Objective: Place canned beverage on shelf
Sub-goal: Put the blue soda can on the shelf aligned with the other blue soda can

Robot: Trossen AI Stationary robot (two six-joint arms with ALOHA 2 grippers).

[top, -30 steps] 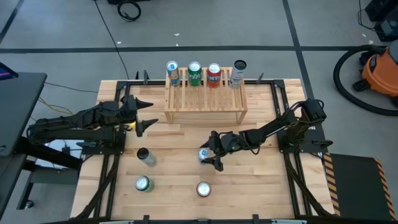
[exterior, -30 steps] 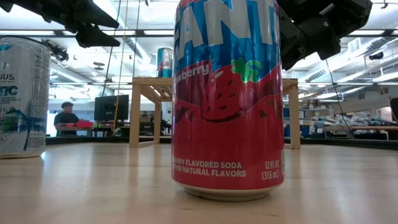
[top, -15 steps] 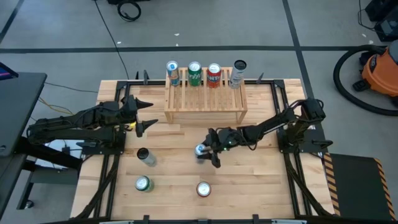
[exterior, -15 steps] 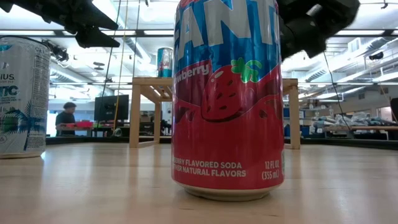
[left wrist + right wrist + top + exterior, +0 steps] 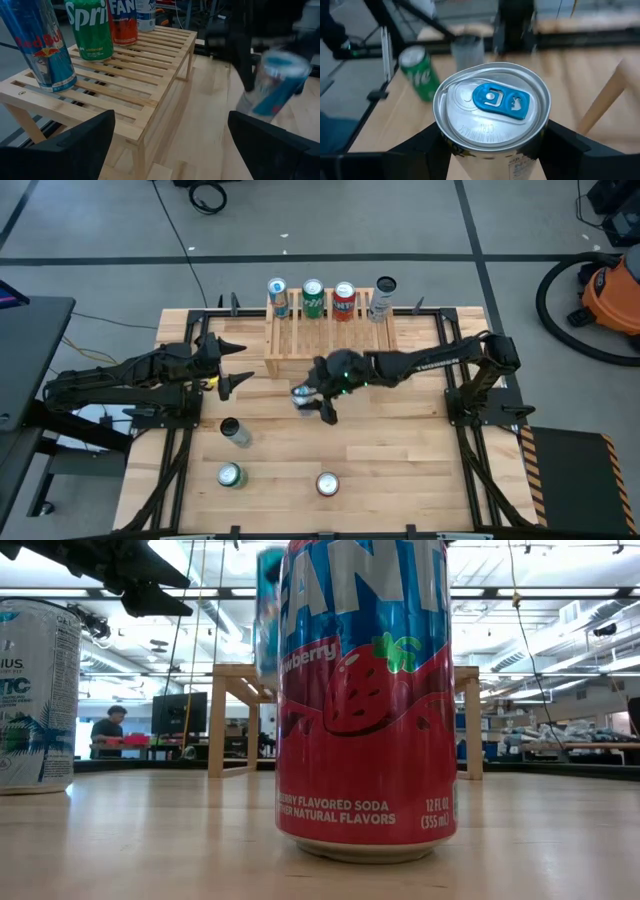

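The shelf (image 5: 330, 348) stands at the table's far middle, with several cans upright on its slatted top (image 5: 125, 75). My right gripper (image 5: 318, 394) is just in front of the shelf, shut on a slim silver-and-blue can (image 5: 302, 393) with a blue tab (image 5: 500, 101). The left wrist view shows this can (image 5: 272, 80) blurred and tilted. My left gripper (image 5: 232, 366) waits open to the left of the shelf, with nothing between its fingers. My right gripper pinches the slim can's side wall (image 5: 490, 160) just under its top rim, one finger (image 5: 422, 147) on each of two opposite sides. The fingers reach in from the table's right, about level. The can is lifted clear of the table and tilted.
On the near half of the table stand a dark can (image 5: 235, 431), a green can (image 5: 231, 475) and a strawberry Fanta can (image 5: 327, 483), which fills the low view (image 5: 365, 700). A white can (image 5: 38, 695) stands left of it there. A person shows in the room beyond.
My right gripper has taken hold of the slim can at the table's middle, lifted it off the wood and carried it toward the far left, up to the shelf's front. The can is now tilted and in motion.
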